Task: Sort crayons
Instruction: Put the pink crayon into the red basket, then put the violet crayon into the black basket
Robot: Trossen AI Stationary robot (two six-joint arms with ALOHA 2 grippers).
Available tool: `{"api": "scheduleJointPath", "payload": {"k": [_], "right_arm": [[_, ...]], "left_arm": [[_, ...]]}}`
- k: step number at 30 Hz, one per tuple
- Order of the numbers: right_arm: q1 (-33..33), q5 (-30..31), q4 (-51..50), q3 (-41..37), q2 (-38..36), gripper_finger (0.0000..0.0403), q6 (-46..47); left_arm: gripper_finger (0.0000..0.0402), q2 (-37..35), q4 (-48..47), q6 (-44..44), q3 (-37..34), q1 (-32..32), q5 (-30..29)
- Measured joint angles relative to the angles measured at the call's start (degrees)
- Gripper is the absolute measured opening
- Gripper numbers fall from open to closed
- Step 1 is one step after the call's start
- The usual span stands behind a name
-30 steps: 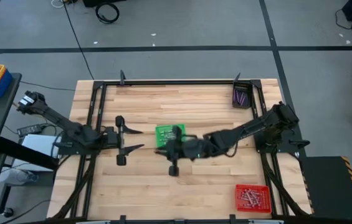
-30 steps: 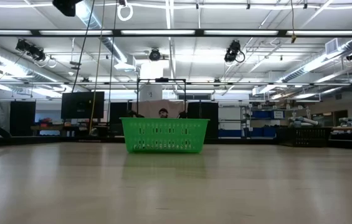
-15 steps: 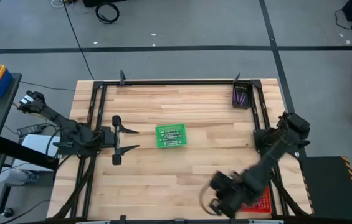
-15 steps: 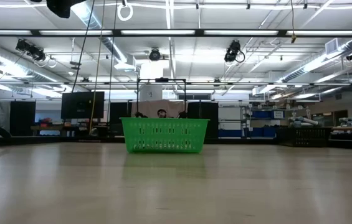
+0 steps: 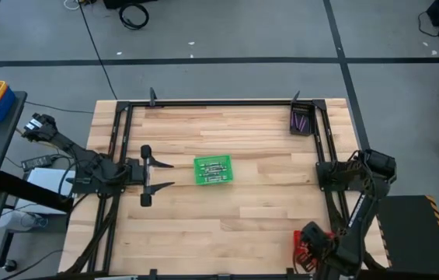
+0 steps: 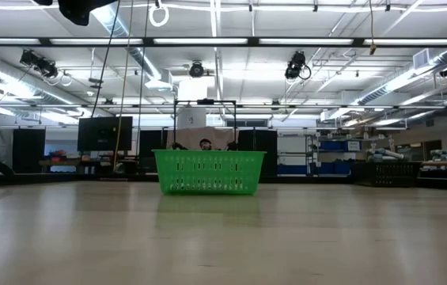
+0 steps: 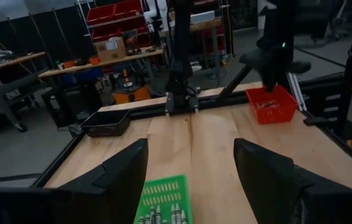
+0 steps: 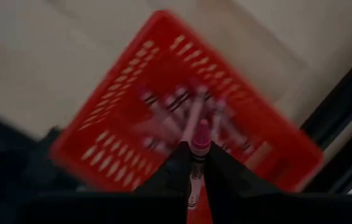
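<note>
Pink crayon (image 8: 196,163) pinched in right tool (image 8: 195,171), tip pointing outward over red tray (image 8: 119,118); left tool (image 7: 191,174) open.

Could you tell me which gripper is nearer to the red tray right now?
Right. The right gripper hangs over the red tray, holding a crayon. The left gripper waits across the table beside the green tray.

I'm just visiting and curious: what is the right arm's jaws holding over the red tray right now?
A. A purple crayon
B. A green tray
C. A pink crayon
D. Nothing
C. The right wrist view shows a pink crayon pinched in the right gripper, its jaws shut on it, above the red tray of crayons.
</note>
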Motion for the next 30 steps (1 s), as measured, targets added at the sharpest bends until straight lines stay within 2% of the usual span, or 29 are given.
{"api": "scheduleJointPath", "payload": {"k": [6,10,15,17,18,19,21,27,30], "right_arm": [[-0.81,-0.88,3.99,-6.04,-0.02,0.0049,-6.23],[-1.52,-6.06,3.91,-7.35,0.01,0.0065,-10.17],[-4.62,-17.16,-4.88,-4.48,-1.20,0.0092,-13.57],[-6.63,-18.19,-10.71,-1.92,-1.79,0.0098,-15.38],[-7.65,-16.85,-13.75,-0.26,-2.00,0.0099,-16.63],[-8.77,-14.18,-16.72,1.63,-2.20,0.0100,-17.87],[-11.05,-5.07,-21.17,5.54,-2.48,0.0100,-20.53],[-17.92,36.21,-15.98,13.21,-3.95,0.0099,-39.05],[-21.65,52.65,-12.86,15.94,-3.98,0.0098,-49.83]], "left_arm": [[0.0251,-0.02,0.16,-2.13,0.00,0.00,0.04],[0.0251,-0.06,-2.85,-9.53,0.02,1.72,0.17],[0.0251,1.61,-14.15,-21.84,0.02,10.98,-0.14],[0.0251,3.02,-18.27,-26.43,0.00,16.79,-0.23],[0.0251,4.02,-19.75,-28.50,0.00,20.13,-0.24],[0.0251,5.34,-21.02,-30.27,0.00,23.61,-0.30],[0.0251,8.48,-23.66,-32.92,-0.01,31.16,0.63],[0.0251,21.26,-23.66,-35.01,-0.04,54.22,7.98],[0.0251,28.10,-18.27,-34.68,-0.02,65.04,10.67]]}}
